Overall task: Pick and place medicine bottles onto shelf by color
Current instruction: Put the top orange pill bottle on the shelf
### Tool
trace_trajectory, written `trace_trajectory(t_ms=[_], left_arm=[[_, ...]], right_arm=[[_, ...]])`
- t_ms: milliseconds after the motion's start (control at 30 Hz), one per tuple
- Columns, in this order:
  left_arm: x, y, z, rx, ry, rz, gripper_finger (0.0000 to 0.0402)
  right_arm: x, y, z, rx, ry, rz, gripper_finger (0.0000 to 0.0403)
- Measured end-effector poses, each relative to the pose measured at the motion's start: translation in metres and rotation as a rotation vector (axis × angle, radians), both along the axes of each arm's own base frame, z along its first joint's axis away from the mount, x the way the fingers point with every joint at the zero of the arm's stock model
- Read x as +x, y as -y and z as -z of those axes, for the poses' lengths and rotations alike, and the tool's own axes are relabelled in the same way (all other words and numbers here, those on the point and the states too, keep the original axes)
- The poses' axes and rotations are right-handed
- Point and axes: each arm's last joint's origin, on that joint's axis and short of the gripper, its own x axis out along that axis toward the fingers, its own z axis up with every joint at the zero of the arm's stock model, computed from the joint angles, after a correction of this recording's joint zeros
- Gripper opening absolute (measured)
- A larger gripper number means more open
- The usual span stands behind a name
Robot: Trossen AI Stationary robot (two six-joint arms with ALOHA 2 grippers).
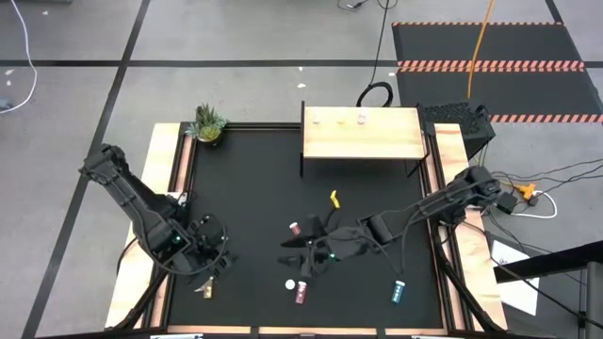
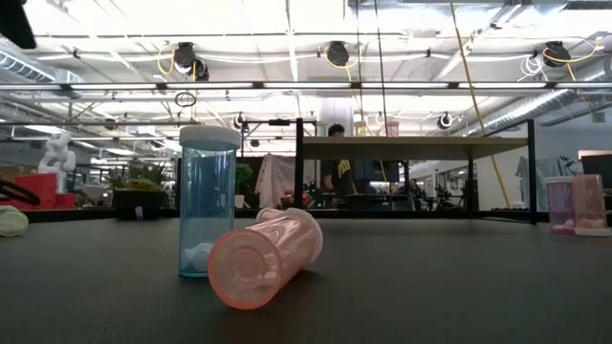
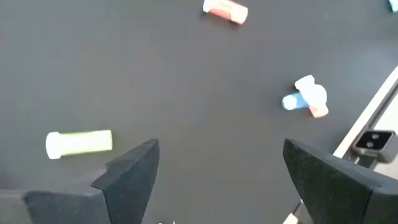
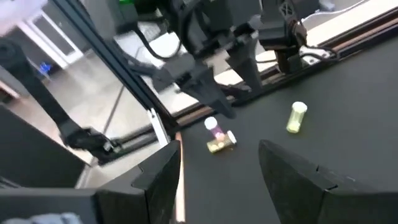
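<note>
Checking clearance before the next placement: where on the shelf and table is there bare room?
The pale wood shelf is bare along its near side; three small bottles line its far edge. The black tabletop is bare between the green potted plant and the shelf. It is crowded at the near middle, around the right hand and the left hand.

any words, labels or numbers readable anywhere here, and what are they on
None can be read.
Blue bottle and pink bottle: clear plastic, no label showing.
Yellow bottle: no print visible.
Bottles on the shelf: too small to tell.
Striped floor tape: a warning pattern, no letters.
</note>
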Motion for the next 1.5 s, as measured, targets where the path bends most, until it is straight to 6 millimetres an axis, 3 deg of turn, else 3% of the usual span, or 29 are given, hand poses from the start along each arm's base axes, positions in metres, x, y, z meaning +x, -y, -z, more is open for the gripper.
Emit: trace_trajectory(t_ms=[300, 567, 800, 1033, 1233, 1500], left_arm=[[-0.010, 0.012, 0.001, 0.096, 0.036, 0.122, 0.0340], [-0.010, 0.014, 0.002, 0.068, 0.043, 0.070, 0.0340], [-0.009, 0.012, 0.002, 0.125, 0.068, 0.085, 0.0340], [-0.004, 0.007, 0.001, 0.147, 0.075, 0.080, 0.0340], [-0.002, 0.006, 0.001, 0.165, 0.111, 0.044, 0.0340], [-0.002, 0.005, 0.000, 0.183, 0.125, 0.041, 0.0340]], right_arm=[[0.007, 0.023, 0.012, -0.040, -0.095, 0.043, 0.0209], [-0.006, 0.025, 0.034, 0.107, -0.382, 0.043, 0.0209], [-0.058, 0.026, 0.037, 0.151, -0.794, 0.185, 0.0209], [-0.124, 0.051, 0.008, 0.090, -1.032, 0.416, 0.0209], [-0.171, 0.073, -0.006, 0.056, -1.094, 0.553, 0.0209], [-0.213, 0.093, 0.013, 0.227, -1.026, 0.616, 0.0209]])
